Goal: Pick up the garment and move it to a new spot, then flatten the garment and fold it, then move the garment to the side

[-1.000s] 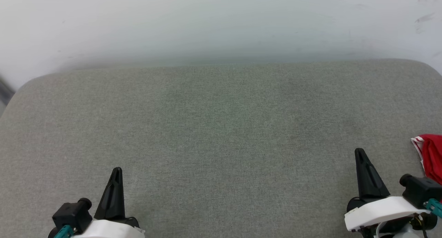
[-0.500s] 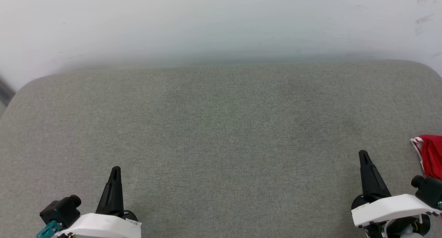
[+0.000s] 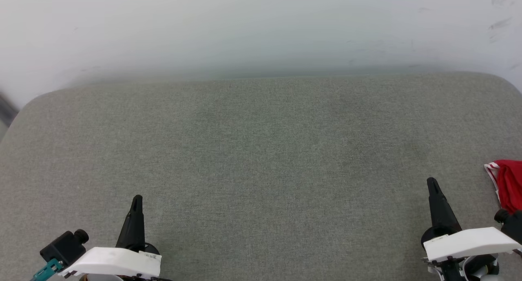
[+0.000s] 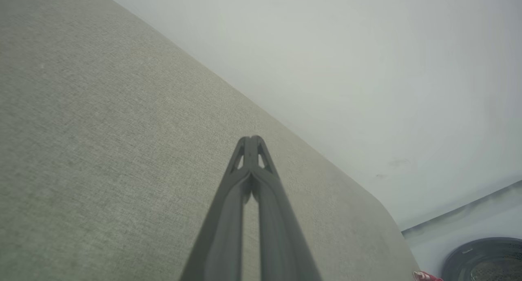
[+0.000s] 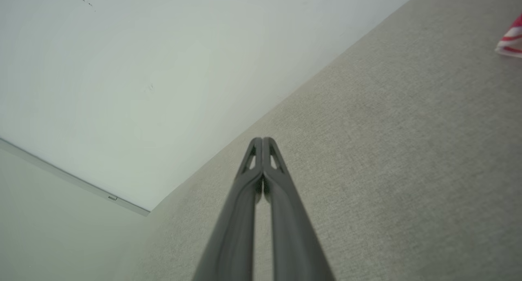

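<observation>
The garment (image 3: 509, 185) is a red cloth with red-and-white striped trim, lying at the far right edge of the grey cushioned surface (image 3: 261, 150) and cut off by the frame. A corner of its trim shows in the right wrist view (image 5: 512, 40) and a scrap in the left wrist view (image 4: 426, 276). My right gripper (image 3: 432, 182) is shut and empty, a little to the left of the garment and apart from it. My left gripper (image 3: 137, 199) is shut and empty at the lower left. Both pairs of fingertips meet in the wrist views (image 4: 252, 139) (image 5: 262, 140).
A pale wall (image 3: 261, 28) rises behind the cushion's far edge. The cushion's rounded corners fall away at the far left and far right. A dark round object (image 4: 485, 258) sits on the floor beyond the cushion's right end.
Both grippers have turned and shifted slightly outward in the head view. The garment has not moved.
</observation>
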Robot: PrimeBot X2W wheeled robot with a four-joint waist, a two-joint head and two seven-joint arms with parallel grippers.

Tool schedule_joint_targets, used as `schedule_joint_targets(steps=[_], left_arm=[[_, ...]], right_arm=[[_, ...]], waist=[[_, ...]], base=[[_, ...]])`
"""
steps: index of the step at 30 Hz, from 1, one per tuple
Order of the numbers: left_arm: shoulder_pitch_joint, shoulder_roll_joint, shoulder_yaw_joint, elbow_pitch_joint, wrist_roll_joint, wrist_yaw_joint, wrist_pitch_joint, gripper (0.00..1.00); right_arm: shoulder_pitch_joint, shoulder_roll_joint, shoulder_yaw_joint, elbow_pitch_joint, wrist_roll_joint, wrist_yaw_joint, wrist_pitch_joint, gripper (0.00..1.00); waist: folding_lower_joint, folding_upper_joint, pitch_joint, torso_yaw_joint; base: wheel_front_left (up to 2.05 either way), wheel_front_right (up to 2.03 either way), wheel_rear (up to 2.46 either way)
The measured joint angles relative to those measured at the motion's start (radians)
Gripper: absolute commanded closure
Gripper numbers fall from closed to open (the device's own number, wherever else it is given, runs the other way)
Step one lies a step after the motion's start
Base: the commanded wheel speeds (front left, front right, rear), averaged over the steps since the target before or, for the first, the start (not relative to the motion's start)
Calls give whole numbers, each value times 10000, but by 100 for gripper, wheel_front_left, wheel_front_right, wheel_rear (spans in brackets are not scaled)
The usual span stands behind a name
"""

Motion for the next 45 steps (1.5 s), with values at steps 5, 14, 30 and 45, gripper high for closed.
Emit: schedule_joint_targets(steps=[5, 14, 30, 45], left_arm=[[-118, 6, 10, 77, -696, 0, 167, 100], [-240, 15, 36, 230, -1854, 0, 453, 100], [-477, 29, 94, 470, -3662, -2, 890, 100], [-645, 33, 153, 665, -5137, -2, 1292, 100]], right_arm=[[-31, -2, -48, 44, 656, 0, 136, 100], [-109, -2, -121, 111, 1783, 0, 366, 100], [-217, -2, -257, 232, 3528, 0, 786, 100], [-337, -2, -370, 330, 4938, 0, 1118, 100]], waist=[[0, 0, -15, -1], [0, 0, -43, -3], [0, 0, -92, -6], [-1, 0, -138, -9]], base=[[0, 0, 0], [0, 0, 0], [0, 0, 0], [0, 0, 0]])
